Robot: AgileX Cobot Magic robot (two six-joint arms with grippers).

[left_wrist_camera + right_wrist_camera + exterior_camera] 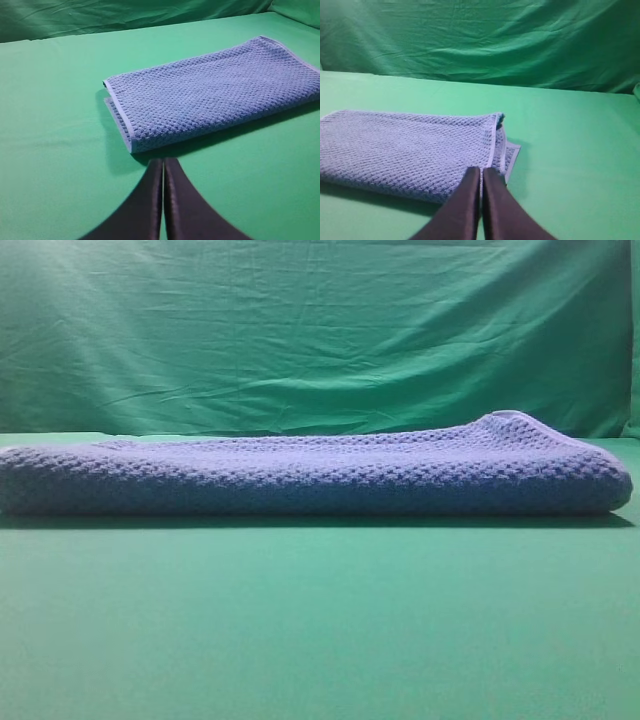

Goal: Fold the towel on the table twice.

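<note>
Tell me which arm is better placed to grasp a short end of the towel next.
Probably right. Its shut gripper sits right at the towel's hemmed end, while the left gripper, also shut, is short of its end.

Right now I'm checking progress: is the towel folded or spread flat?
Folded. The towel lies in stacked layers: two hemmed edges sit one over the other at its end. How many folds, cannot tell.

A wrinkled green backdrop cloth point(320, 330) hangs as the rear wall, filling the exterior high view from nine through twelve to three o'clock. Its creases run mostly sideways, and light falls brighter toward ten o'clock. Its foot meets the lighter green table.
</note>
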